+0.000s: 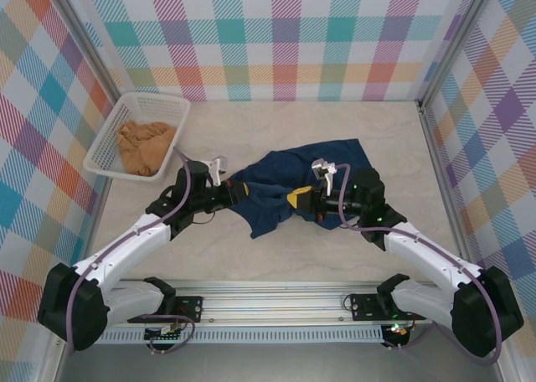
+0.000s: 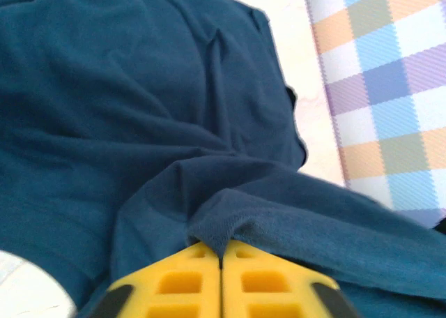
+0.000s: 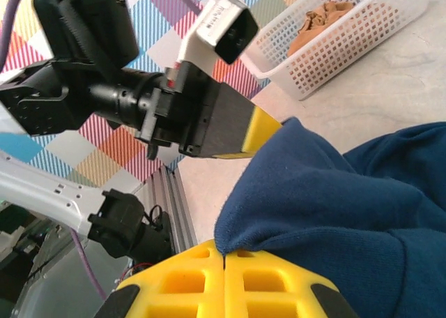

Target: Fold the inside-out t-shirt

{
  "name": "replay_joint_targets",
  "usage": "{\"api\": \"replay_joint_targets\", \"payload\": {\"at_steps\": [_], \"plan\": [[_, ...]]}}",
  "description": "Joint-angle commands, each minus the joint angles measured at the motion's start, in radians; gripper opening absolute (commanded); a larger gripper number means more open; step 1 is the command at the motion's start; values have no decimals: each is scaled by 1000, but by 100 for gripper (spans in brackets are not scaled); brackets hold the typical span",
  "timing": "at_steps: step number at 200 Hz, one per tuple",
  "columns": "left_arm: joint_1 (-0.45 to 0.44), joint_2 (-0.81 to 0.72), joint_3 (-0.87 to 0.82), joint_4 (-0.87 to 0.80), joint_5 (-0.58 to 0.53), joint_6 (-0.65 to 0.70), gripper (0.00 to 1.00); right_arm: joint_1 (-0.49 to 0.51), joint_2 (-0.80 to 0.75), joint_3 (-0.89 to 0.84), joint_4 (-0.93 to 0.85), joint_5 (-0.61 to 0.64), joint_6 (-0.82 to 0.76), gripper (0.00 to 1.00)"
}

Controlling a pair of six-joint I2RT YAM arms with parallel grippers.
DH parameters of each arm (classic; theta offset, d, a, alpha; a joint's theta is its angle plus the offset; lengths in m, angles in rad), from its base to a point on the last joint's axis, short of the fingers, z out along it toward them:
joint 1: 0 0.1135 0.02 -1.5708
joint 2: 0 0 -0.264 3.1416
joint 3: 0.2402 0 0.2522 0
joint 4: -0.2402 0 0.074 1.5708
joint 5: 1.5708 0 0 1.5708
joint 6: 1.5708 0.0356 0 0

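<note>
One dark navy blue cloth t-shirt (image 1: 322, 164), crumpled, on the pale marbled worktop (image 1: 276, 256), centre to right. Left hand (image 2: 221, 254): clenched on a fold at the shirt's left edge. Right hand (image 3: 224, 254): clenched on a fold at its near edge. One white plastic mesh basket (image 1: 177, 107), far left, holding tan-orange cloth (image 1: 144, 146).

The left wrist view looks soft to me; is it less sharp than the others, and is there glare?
Left wrist view: no, only the left gripper blurs up close, the t-shirt folds are sharper. Right wrist view: the right gripper blurs up close, the basket is sharper. Top external view: crisp, evenly lit, without glare.
</note>
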Motion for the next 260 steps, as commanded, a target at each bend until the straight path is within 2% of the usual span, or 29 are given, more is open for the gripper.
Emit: {"api": "replay_joint_targets", "payload": {"at_steps": [1, 20, 46, 63, 84, 115, 148, 182, 198, 218, 238, 246, 260], "plan": [[8, -9, 40, -69, -5, 77, 29, -5, -1, 60, -54, -65, -83, 0], [-12, -40, 51, -112, -59, 136, 46, -8, 2, 78, -111, -70, -115, 0], [-90, -83, 72, -125, -77, 229, 57, -16, -2, 96, -156, -60, -128, 0], [-167, -95, 93, -132, -108, 310, 58, -15, 5, 105, -174, -56, -130, 0], [-258, -104, 119, -150, -208, 391, 59, -17, 17, 112, -181, -61, -127, 0], [-328, -56, 167, -184, -249, 474, 57, -17, 16, 116, -192, -62, -128, 0], [-358, 4, 201, -212, -254, 512, 55, -17, 9, 116, -204, -64, -132, 0], [-360, 46, 216, -167, -168, 510, 55, -17, 1, 112, -214, -60, -133, 0], [-360, 60, 219, -156, -168, 503, 55, -17, -3, 111, -216, -63, -135, 0], [-359, 89, 227, -150, -207, 503, 46, -17, -9, 108, -219, -69, -141, 0], [-358, 121, 242, -138, -174, 511, 37, -18, -22, 105, -234, -64, -154, 0], [-358, 135, 247, -133, -160, 512, 31, -17, -27, 103, -235, -66, -154, 0], [-352, 152, 260, -132, -128, 509, 15, -17, -39, 104, -258, -57, -169, 0]]}}
